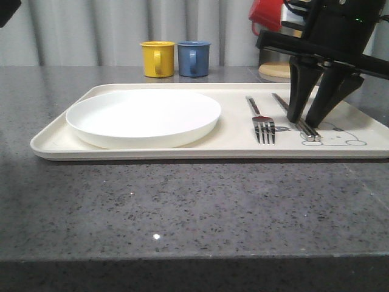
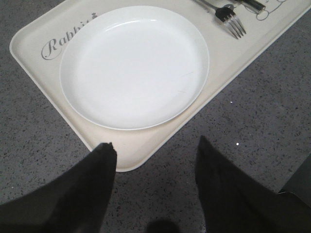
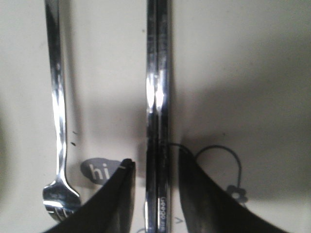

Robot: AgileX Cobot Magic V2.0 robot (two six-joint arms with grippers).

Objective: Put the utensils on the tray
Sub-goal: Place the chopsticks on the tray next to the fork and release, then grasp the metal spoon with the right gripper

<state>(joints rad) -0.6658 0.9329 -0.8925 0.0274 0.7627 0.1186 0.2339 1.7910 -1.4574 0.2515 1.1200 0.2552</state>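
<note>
The cream tray (image 1: 231,141) holds a round white plate (image 1: 143,115) on its left half. To the plate's right lie a silver fork (image 1: 262,125) and a pair of metal chopsticks (image 1: 311,135), side by side. My right gripper (image 1: 302,120) stands open, low over the chopsticks (image 3: 158,97), one finger on each side with a thin gap to the metal. The fork (image 3: 57,111) lies just outside its fingers. My left gripper (image 2: 155,141) hangs open and empty over the counter, at the tray's (image 2: 141,145) corner nearest the plate (image 2: 134,65).
A yellow mug (image 1: 157,58) and a blue mug (image 1: 193,58) stand behind the tray. A red mug (image 1: 265,15) hangs above a wooden base (image 1: 275,71) at the back right. Dark speckled counter (image 1: 182,207) stretches in front of the tray.
</note>
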